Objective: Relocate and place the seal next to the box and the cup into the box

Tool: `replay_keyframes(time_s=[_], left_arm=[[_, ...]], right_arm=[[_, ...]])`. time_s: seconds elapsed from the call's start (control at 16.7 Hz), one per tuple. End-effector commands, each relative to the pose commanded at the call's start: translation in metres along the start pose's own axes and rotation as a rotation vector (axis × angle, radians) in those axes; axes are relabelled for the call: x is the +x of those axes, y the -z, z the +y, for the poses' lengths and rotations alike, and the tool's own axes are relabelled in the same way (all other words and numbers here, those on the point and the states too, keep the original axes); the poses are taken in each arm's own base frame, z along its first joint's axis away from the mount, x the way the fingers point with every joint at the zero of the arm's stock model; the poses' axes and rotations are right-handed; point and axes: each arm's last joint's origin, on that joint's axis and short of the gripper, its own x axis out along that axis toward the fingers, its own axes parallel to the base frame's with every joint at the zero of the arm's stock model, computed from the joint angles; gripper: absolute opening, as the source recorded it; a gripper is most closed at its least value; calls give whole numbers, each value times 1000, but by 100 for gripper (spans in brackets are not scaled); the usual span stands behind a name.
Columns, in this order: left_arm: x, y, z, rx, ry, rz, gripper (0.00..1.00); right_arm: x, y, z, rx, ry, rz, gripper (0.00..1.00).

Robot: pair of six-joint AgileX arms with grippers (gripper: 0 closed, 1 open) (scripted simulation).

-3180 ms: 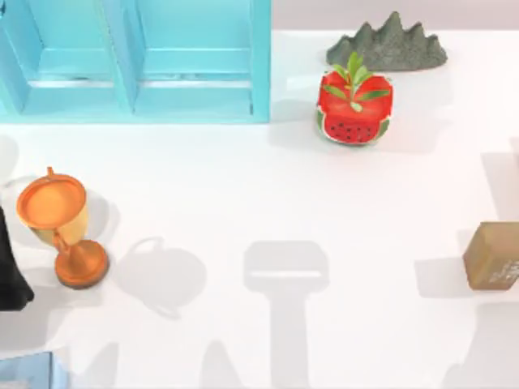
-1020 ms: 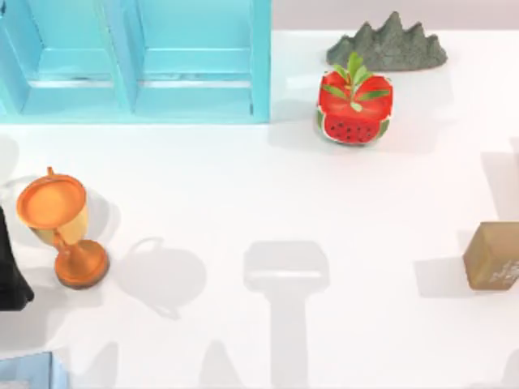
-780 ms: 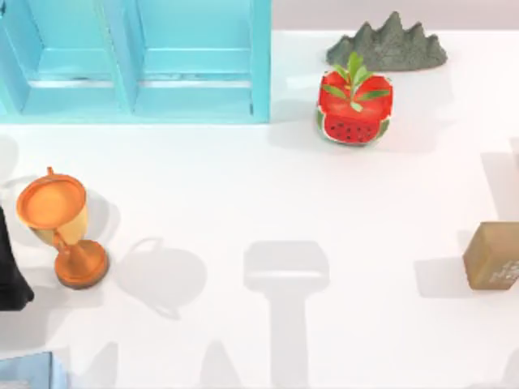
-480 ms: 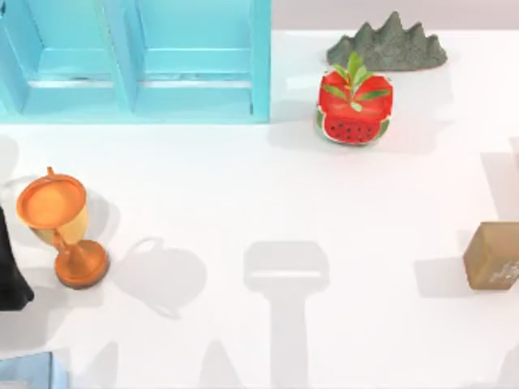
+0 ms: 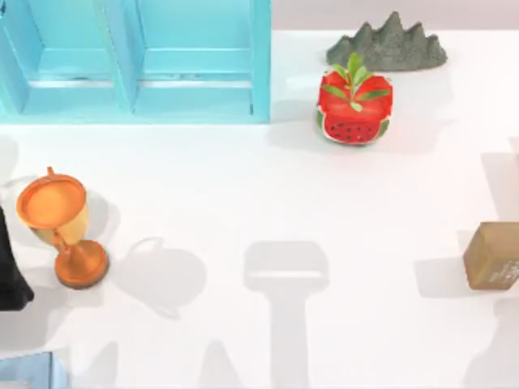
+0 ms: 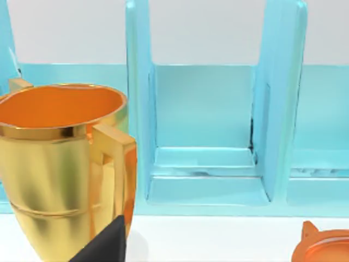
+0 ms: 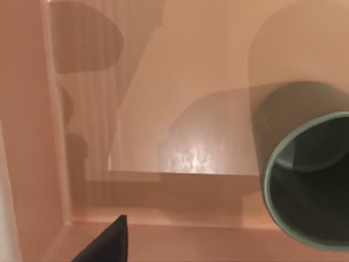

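Note:
The seal [image 5: 492, 256], a tan-brown block, sits on the table at the right edge in the top view. The dark olive-grey cup [image 7: 305, 174] rests inside the tan box [image 7: 32, 142] in the right wrist view, its open mouth turned towards the camera. A dark part of my right gripper [image 7: 106, 243] hangs over the box's floor, apart from the cup. My left arm [image 5: 8, 271] is at the table's left edge, just left of an orange trophy [image 5: 58, 229]. A dark tip of the left gripper [image 6: 103, 245] shows close in front of another, gold trophy.
A blue shelf unit [image 5: 134, 61] fills the back left. A watermelon-patterned pot with a plant [image 5: 353, 109] and a grey rock [image 5: 388, 44] stand at the back right. The white table's middle [image 5: 284, 211] carries only shadows.
No object has moved. A shadow at the table's lower right corner has grown in the last half second.

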Motion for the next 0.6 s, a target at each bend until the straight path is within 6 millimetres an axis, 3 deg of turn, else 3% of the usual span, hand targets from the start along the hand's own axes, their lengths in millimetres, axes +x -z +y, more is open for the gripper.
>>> replay_keyframes(time_s=[0.6], left_arm=[[0, 0, 0, 0, 0, 0, 100]], right_arm=[[-49, 2, 7, -1, 3, -4, 100]])
